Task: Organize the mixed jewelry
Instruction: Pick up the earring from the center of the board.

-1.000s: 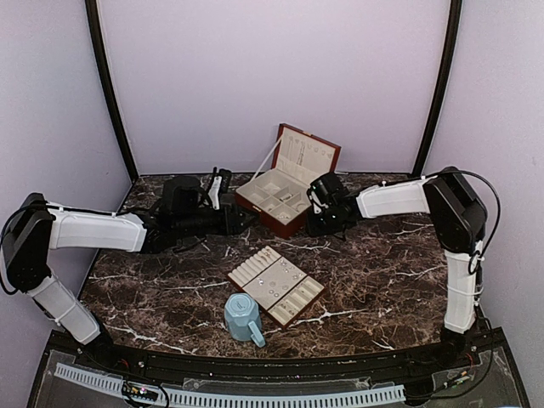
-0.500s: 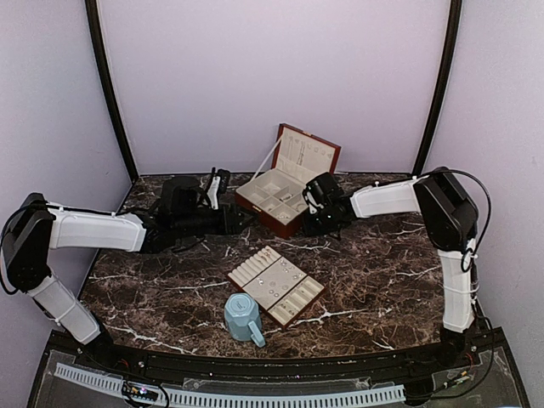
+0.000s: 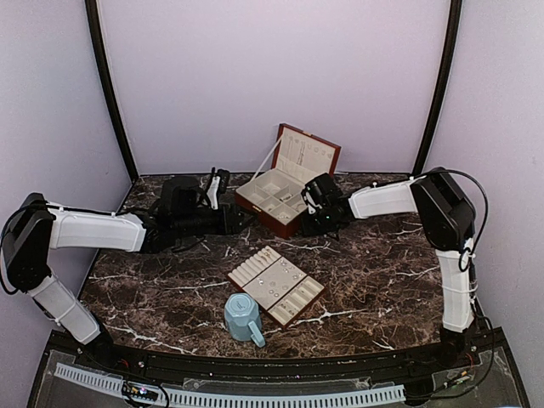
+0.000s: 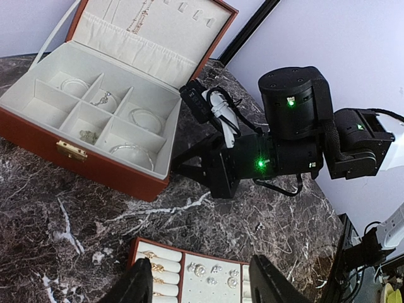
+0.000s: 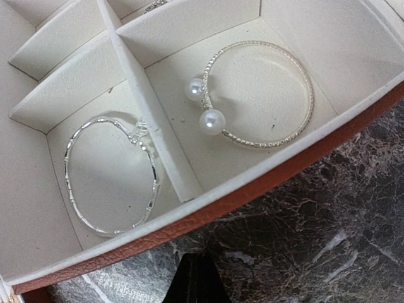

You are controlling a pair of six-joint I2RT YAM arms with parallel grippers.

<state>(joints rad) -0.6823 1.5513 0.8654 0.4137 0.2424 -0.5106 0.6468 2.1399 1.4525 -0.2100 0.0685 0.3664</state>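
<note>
Right pincer (image 5: 194, 279) is clenched, tips together at btm ctr of its wrist view, just outside the box (image 5: 265, 180) right side wall, over the counter (image 5: 328, 252). Nothing visible pinched, tho a tiny bit could hide there. Left pincer (image 4: 208, 285) is released & empty, fingers spread at the btm edge of its view, above the tray (image 4: 189, 293).

Jewelry: the pearl bangle (image 5: 213, 121) lies flat in the compt at upper right of the right wrist view. The thin hoop (image 5: 151, 183) is in the compt to its left, one side touching the divider. In the left wrist view, the box's other compts (upper left) hold more silvery pcs, too small to name. Studs (image 4: 208, 270) sit in rows on the tray, btm ctr.

Progress, judged: sorting prob mostly done. Pcs are split btwn box & tray, and no loose pc shows on the counter in the top view, tho that view is too coarse to be sure. Left: maybe a last pc or two; box lid is open. Mug (image 3: 244, 319) stands just beside the tray, lower ctr; contents not visible.

Counter: dark brown marble look w/ white veins. Room: pale lilac walls on 3 sides, black curved poles in both back corners.
</note>
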